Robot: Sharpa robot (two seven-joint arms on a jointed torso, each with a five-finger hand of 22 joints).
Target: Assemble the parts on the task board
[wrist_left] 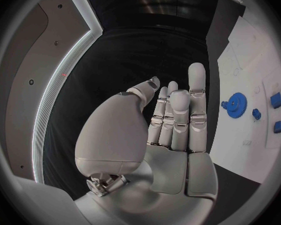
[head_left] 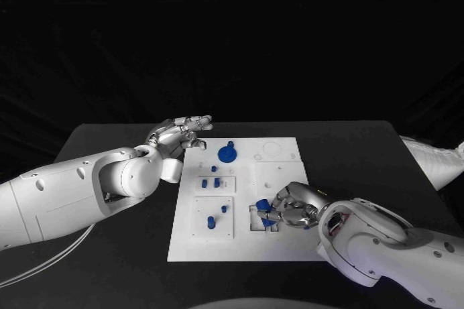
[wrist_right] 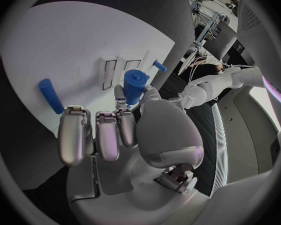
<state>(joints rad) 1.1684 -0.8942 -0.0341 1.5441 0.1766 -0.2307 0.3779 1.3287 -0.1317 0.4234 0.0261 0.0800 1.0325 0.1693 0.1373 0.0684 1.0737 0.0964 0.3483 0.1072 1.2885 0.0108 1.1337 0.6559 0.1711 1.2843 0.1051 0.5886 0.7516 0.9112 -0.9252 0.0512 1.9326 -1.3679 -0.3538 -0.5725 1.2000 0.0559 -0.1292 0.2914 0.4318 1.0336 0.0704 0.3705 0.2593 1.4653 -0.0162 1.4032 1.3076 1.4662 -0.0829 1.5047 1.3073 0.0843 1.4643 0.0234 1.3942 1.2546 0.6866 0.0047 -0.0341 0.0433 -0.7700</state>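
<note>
The white task board (head_left: 280, 245) lies in the middle of the black table. My right hand (head_left: 298, 207) is low over its near right part and grips a short blue cylinder (head_left: 263, 206) above a rectangular slot. In the right wrist view the cylinder (wrist_right: 134, 85) sits between the thumb and fingers of that hand (wrist_right: 115, 130), with a blue peg (wrist_right: 51, 96) beside it on the board. My left hand (head_left: 180, 136) hovers at the board's far left corner, fingers straight and holding nothing. A blue gear (head_left: 227, 153) stands just right of it; the left wrist view shows the gear (wrist_left: 236, 104) beyond the hand (wrist_left: 172, 115).
Small blue pegs stand in the board's left plates (head_left: 211, 222), (head_left: 224, 208), (head_left: 216, 182) and one sits near the gear (head_left: 214, 168). A round recess (head_left: 273, 149) marks the far right of the board. Bare black table (head_left: 116, 138) surrounds the board on all sides.
</note>
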